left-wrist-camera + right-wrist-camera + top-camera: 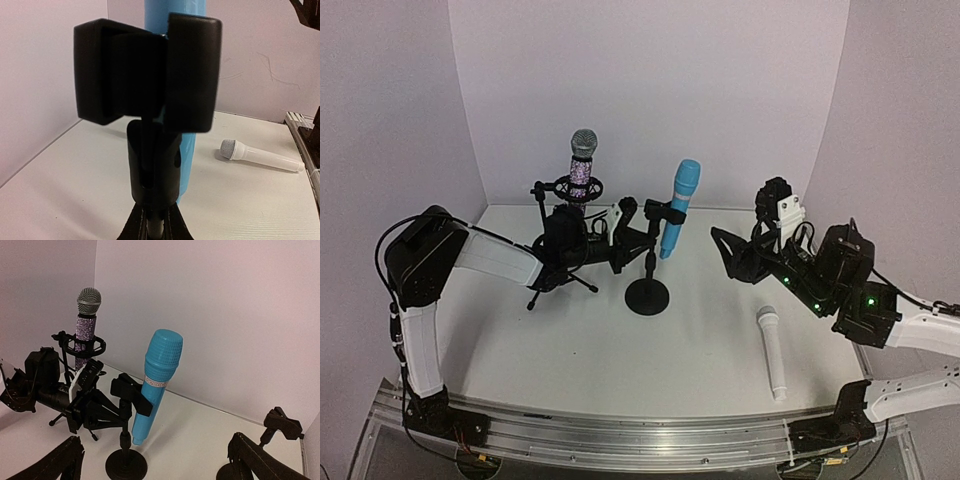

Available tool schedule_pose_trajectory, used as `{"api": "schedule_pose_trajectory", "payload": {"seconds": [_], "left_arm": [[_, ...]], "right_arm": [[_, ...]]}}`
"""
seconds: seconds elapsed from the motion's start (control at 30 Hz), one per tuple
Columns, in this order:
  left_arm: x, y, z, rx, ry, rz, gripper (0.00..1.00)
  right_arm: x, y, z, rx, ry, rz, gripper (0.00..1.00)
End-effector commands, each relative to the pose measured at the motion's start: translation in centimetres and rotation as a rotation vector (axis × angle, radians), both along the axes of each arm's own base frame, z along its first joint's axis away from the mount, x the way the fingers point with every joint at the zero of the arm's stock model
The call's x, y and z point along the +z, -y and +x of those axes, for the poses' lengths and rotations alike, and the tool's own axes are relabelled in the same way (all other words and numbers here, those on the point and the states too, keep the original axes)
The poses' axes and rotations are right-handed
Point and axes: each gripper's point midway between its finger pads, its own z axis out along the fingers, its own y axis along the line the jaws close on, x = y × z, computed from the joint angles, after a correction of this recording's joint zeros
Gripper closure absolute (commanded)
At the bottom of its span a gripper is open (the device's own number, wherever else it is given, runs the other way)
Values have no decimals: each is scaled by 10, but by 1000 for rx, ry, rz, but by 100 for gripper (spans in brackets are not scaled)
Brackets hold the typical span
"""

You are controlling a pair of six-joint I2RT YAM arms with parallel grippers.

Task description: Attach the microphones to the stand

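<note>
Two of the three are mounted. The glittery purple microphone [583, 165] stands upright in the tripod stand [563, 186] at 10 o'clock of centre. The light blue microphone [677, 207] sits tilted in the clip [192, 75] of the round-base stand [647, 296]. The white microphone [772, 352] lies flat on the table [570, 350] at 4 o'clock of that stand, head toward 12, with nothing touching it. The left gripper [642, 248] is pinched closed on the stand's post just under the clip. The right gripper [725, 252] hangs at 3 o'clock of the blue one, jaws spread wide and empty. We judge the white one to be next. We would lower the right gripper over its handle, jaws across its length and near the middle, so it lifts level. Where it should mount we cannot tell. The left wrist view gives the closest look at the fingers meeting round the post and the clip wrapping the blue barrel. Only the top view places the white microphone relative to the right arm. The right wrist view shows the blue tail hanging clear above the base, but it misses the white one entirely.
</note>
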Motion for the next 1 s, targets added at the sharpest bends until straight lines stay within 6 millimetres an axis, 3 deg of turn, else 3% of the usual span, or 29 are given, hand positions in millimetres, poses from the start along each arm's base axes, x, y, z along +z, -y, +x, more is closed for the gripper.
{"api": "schedule_pose_trajectory", "payload": {"seconds": [0.0,0.23,0.47,0.6,0.8,0.97], "left_arm": [[34,4,7,-25,111,-73,100],[34,5,13,-35,113,-81,100],[19,1,1,-79,76,-42,100],[18,-2,-7,-105,70,-28,76],[23,-8,-11,-135,62,-14,65],[27,-13,-17,-146,71,-1,48]], "right_arm": [[-2,12,8,-78,-36,6,2],[-31,38,37,-206,-217,6,2],[-52,52,47,-253,-307,17,2],[-58,58,53,-278,-338,22,2],[-69,70,69,-330,-423,32,2],[-86,100,89,-419,-534,48,4]]}}
